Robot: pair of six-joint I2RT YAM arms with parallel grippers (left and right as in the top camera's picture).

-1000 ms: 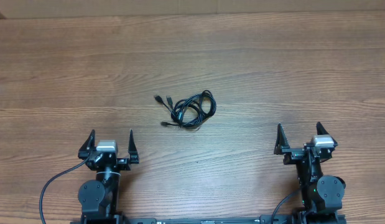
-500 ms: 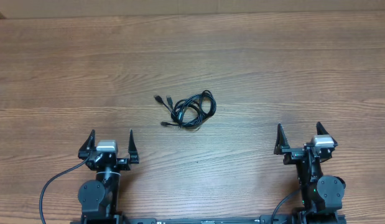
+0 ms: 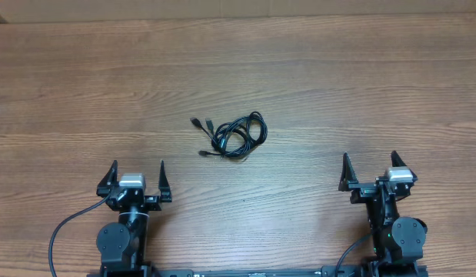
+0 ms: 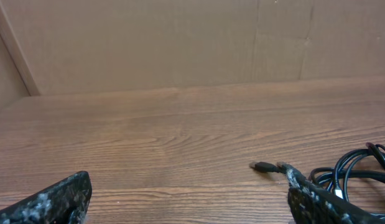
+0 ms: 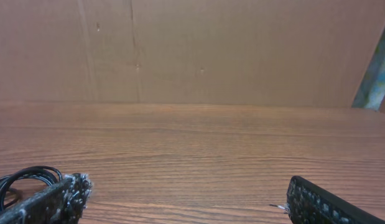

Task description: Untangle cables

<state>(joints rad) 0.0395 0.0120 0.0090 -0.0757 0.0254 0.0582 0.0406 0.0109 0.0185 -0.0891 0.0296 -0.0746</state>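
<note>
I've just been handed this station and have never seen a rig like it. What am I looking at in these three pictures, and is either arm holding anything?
You have two robot arms at the near edge of a wooden table. The overhead picture looks straight down. In it, the left gripper and right gripper each show as a pair of dark fingers, spread open and empty. The other two pictures come from a small camera on each wrist, looking forward low over the wood, with that arm's own fingers at the bottom corners. The only loose thing is the cables, a small tangle of thin black cords with plug ends sticking out on the left arm's side. It lies between the arms and farther out, and neither arm touches it.
</note>
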